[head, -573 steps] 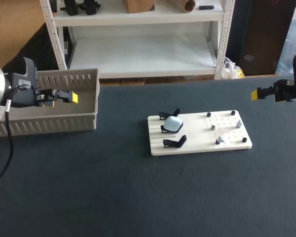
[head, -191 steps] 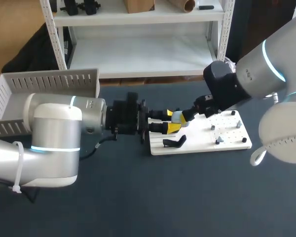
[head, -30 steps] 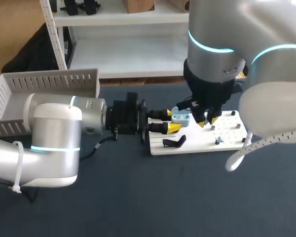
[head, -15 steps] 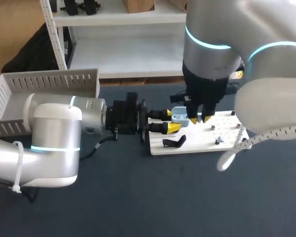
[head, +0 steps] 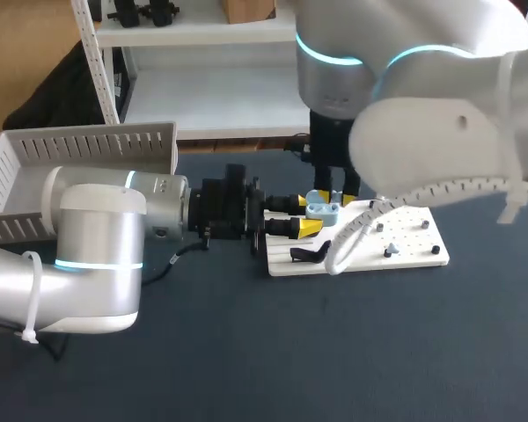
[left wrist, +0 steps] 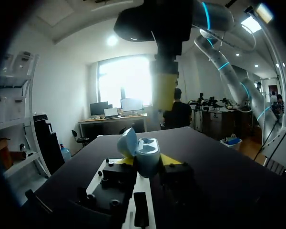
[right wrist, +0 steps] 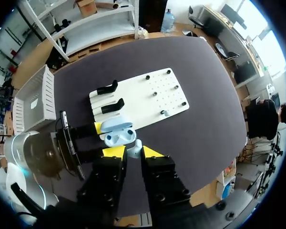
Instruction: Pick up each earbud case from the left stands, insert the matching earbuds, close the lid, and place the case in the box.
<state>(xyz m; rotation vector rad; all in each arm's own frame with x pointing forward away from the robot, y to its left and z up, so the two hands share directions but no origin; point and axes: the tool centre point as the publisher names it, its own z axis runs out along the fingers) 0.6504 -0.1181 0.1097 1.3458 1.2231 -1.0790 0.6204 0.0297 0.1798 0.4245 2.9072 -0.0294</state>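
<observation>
While left fingers [head: 310,228] clamp case [head: 322,207], right-held earbud [right wrist: 134,151] above

The open earbud case [head: 323,208] is pale blue, lid and base alike. The earbud [right wrist: 133,154] is the same pale blue. The left gripper [head: 306,215] and the right gripper [right wrist: 133,151] are black with bright yellow tips. The board [head: 409,251] is white, dotted with small black pegs [right wrist: 168,71], and its stands [right wrist: 107,88] are black. The box [head: 88,145] is pale grey with slatted walls. The table [head: 246,352] is dark blue-black. The left arm [head: 97,220] and the right arm [head: 422,132] are silver-white, each banded with a glowing cyan ring.
</observation>
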